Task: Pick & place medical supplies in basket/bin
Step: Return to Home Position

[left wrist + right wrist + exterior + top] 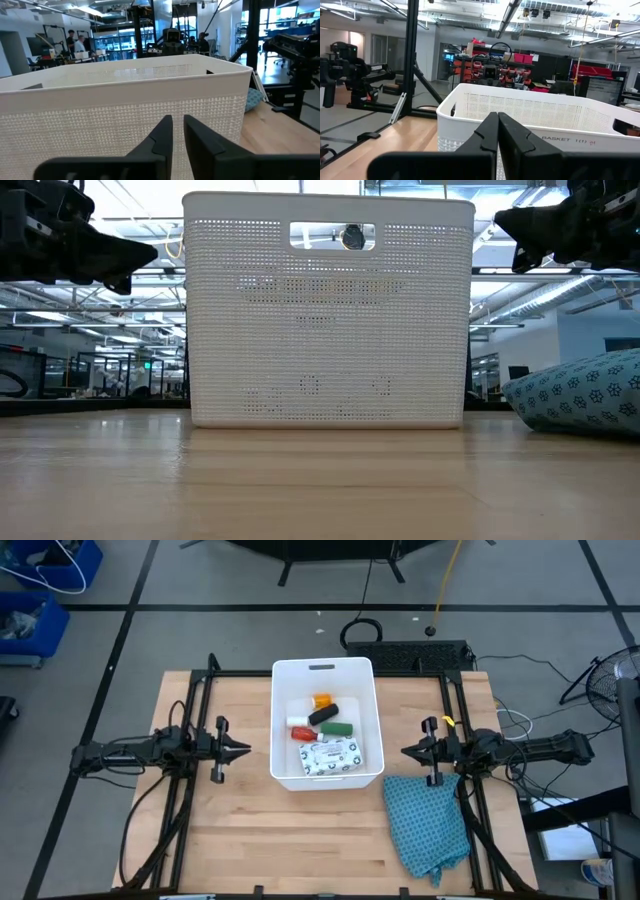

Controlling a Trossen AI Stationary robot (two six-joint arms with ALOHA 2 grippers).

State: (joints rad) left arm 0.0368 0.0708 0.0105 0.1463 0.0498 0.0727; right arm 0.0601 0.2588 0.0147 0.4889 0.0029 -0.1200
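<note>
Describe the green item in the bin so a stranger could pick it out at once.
Find the white bin at the middle of the wooden table. Among the items inside it, look between the black oblong and the white packet. The green oblong lies there, beside the red tube, and is the only green thing in the bin.

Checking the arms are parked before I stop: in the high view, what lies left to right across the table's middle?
left hand → white bin holding the supplies → right hand
</note>
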